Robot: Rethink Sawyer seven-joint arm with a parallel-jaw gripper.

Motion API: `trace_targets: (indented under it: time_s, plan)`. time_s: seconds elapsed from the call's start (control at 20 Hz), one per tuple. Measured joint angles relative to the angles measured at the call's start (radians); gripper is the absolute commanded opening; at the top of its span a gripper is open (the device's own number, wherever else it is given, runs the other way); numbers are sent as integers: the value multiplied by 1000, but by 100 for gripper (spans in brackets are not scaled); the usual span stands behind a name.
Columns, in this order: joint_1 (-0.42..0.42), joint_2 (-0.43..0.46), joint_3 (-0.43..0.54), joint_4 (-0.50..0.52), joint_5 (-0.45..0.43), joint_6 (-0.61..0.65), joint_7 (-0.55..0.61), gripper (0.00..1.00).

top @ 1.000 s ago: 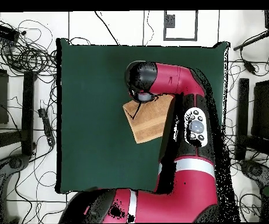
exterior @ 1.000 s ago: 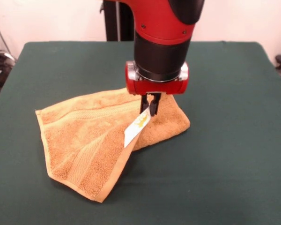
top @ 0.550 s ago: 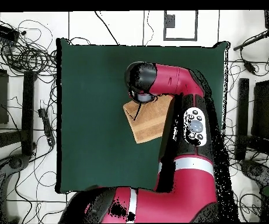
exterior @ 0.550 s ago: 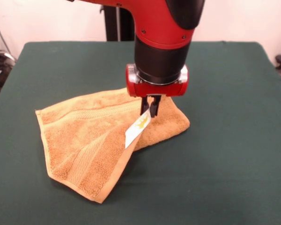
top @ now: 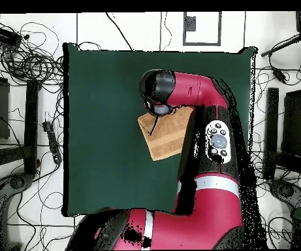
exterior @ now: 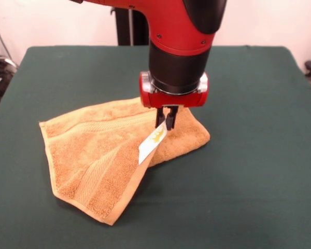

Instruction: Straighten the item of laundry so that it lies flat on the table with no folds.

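Arm (top: 198,124) covers towel's (top: 166,136) three o'clock side overhead; gripper unseen there. Front view: arm (exterior: 179,46) cut off at twelve o'clock edge, tag (exterior: 151,143) print too small to read.

Black cables (top: 29,62) sprawl across the white floor (top: 130,31).

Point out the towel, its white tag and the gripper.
towel (exterior: 88,150): front view, on the folded top layer.
white tag (exterior: 149,144): front view, middle of the tag.
gripper (exterior: 166,124): front view, between the fingertips.
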Motion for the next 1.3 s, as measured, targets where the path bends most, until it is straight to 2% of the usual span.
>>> trace_targets:
  time_s: [0.7, 1.3]
  plan:
    - [0, 4, 0, -19, 1, 0, 0, 0]
    - [0, 58, 0, -112, 7, 0, 0, 0]
